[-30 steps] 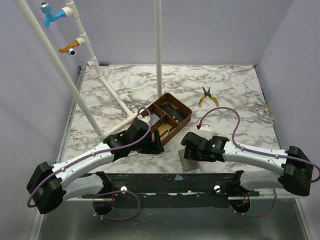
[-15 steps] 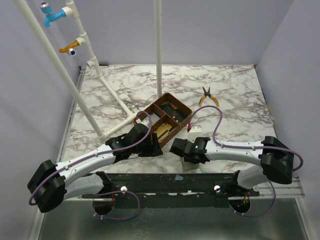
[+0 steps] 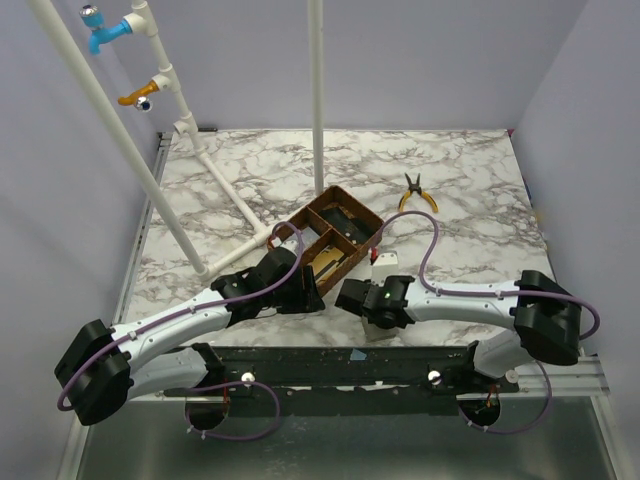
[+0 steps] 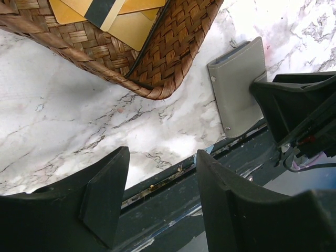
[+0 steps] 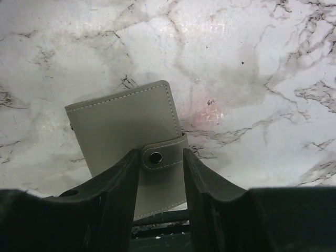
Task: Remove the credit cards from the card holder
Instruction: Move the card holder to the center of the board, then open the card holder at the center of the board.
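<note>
Grey leather-look card holder (image 5: 128,123), a small flat rectangular wallet, lay closed on the white marble-patterned table (image 3: 470,250) right at its near edge, its strap fastened by a dark round snap (image 5: 155,157). The right gripper (image 5: 161,157) sat low over it, one black finger on each side of the strap and close against its edges. Whether those fingers were already clamped on the strap or only flanking it could not be told from the wrist view.

The left gripper (image 4: 163,157) hung released, jaws apart with nothing between them, above the table's near edge and just beside the corner of the brown woven three-compartment tray (image 4: 178,47). Tan flat cards (image 4: 131,26), one crossed by a dark stripe, lay inside that tray's nearest compartment. The wallet rested just beside the tray's corner, not touching it. Yellow-handled pliers (image 3: 418,192) lay well apart, farther back on the table's right side.
</note>
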Motion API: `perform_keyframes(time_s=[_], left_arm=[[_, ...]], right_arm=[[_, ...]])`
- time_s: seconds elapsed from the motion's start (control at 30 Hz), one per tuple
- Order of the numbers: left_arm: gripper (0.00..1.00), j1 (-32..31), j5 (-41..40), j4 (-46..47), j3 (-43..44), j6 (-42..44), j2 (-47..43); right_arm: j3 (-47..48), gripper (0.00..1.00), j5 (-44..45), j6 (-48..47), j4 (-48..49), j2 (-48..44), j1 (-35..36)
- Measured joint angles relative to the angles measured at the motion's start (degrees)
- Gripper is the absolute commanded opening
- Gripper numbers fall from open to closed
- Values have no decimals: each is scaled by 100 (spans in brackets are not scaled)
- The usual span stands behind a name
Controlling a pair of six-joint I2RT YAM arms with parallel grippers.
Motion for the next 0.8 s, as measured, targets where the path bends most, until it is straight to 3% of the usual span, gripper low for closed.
perform_keyframes(time_s=[0.2, 0.53, 0.8], left_arm=[[55, 0, 2, 0, 0, 0, 0], [50, 0, 0, 0, 0, 0, 0], [43, -20, 9, 26, 2, 4, 44]], right_arm=[[-308, 40, -22, 31, 299, -50, 0], [-474, 2, -31, 221, 516, -208, 2], [-490, 1, -223, 337, 542, -516, 2]])
